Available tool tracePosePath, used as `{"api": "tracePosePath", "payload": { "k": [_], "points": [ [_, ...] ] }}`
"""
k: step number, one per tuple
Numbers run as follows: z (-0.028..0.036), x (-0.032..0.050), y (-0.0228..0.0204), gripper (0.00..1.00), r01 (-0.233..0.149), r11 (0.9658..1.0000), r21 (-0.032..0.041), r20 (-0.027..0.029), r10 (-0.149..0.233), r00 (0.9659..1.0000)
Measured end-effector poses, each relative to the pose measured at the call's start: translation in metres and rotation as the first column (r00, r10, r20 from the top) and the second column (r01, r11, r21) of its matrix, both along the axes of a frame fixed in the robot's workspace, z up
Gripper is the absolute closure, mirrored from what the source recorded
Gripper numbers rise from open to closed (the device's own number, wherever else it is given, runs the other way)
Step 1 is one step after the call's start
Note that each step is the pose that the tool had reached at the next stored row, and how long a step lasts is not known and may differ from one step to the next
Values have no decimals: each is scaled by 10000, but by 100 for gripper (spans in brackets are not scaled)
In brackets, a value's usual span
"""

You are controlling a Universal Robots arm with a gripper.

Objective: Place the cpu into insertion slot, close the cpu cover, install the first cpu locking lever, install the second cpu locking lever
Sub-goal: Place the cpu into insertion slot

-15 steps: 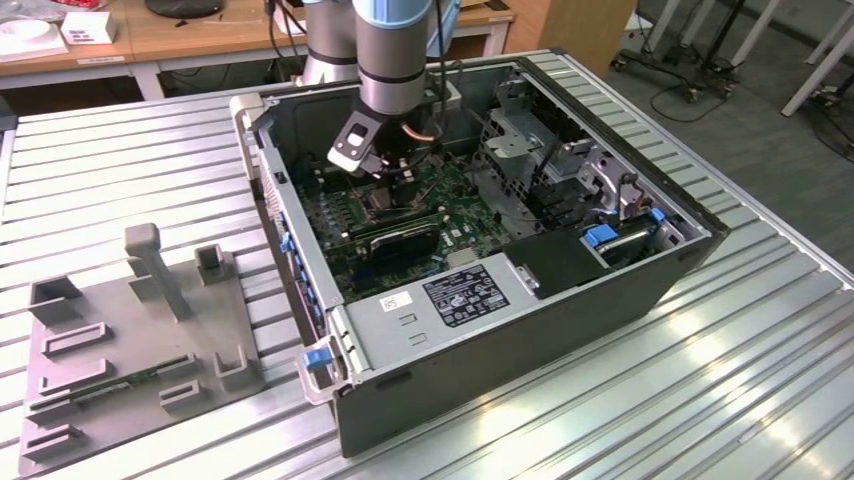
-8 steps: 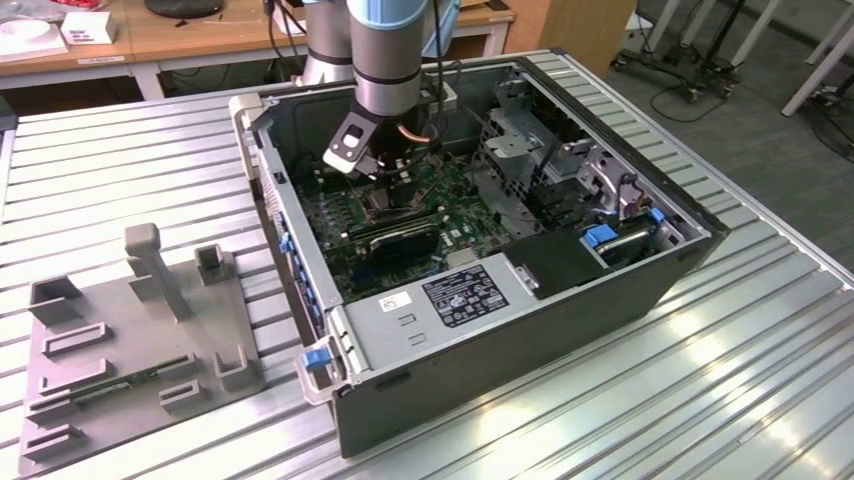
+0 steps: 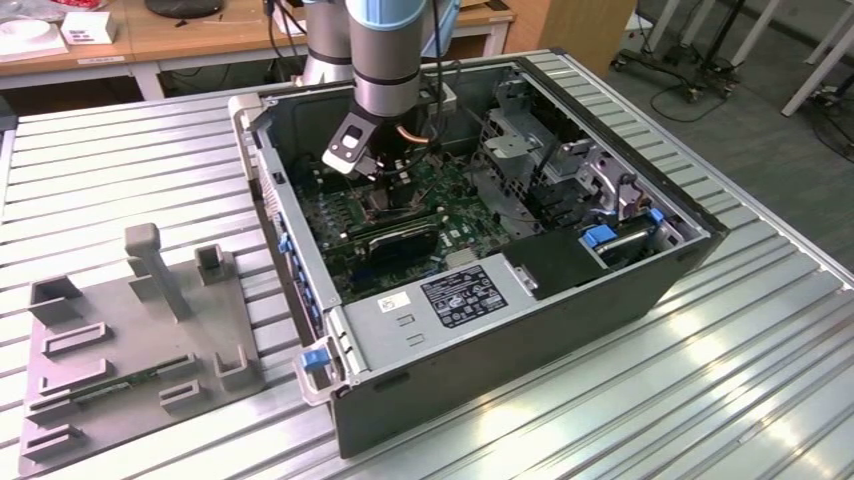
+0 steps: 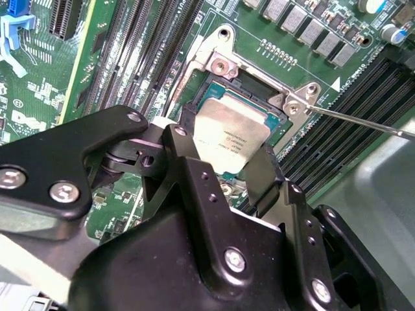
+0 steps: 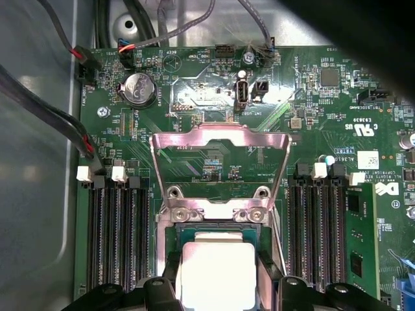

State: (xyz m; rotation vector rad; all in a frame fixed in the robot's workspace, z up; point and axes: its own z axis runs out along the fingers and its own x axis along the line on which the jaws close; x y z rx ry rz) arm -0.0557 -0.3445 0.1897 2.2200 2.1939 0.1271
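Two black fingers [image 4: 194, 172] pinch the cpu [image 4: 233, 133] by its opposite edges, one on each side, in both wrist views. The chip lies flat, silvery top up, right over the insertion slot [image 4: 256, 83]. I cannot tell whether it is seated in the slot or held just above it. The cpu cover [image 5: 220, 136] is swung open, its frame standing clear of the slot over the green circuit board [image 5: 194, 97]. A thin locking lever [image 4: 363, 121] juts out sideways from the slot's corner, unhooked. Rows of long black memory slots [image 5: 117, 240] flank the slot on both sides.

In the exterior view my arm [image 3: 387, 60] comes down from the upper middle of the frame, nearly vertical. It reaches into the open computer case [image 3: 534, 330], with the gripper [image 3: 387, 185] low against the board. The case lies on its side on the ribbed metal bench [image 3: 667, 400], right of centre. A grey fixture plate [image 3: 134, 350] sits well apart at the exterior view's left.
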Motion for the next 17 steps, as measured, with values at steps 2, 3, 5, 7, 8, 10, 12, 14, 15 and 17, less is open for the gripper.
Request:
{"api": "tracePosePath", "payload": {
  "k": [2,3,5,7,8,10,12,14,15,17],
  "points": [
    [-3,1,1,46,0,10000,5,3,0,10000],
    [-3,1,1,46,0,10000,6,3,0,10000],
    [-4,1,1,46,0,10000,5,3,0,10000],
    [-5,1,1,46,0,10000,6,3,0,10000],
    [-5,1,1,46,0,10000,6,3,0,10000],
    [-8,1,2,45,0,10000,12,6,0,10000],
    [-11,1,3,45,2,10000,19,11,-2,10000],
    [-8,1,2,40,2,10000,11,6,-2,10000],
    [-8,1,2,40,1,10000,8,5,-1,10000],
    [-8,1,1,40,0,10000,7,4,0,10000]
  ]
}}
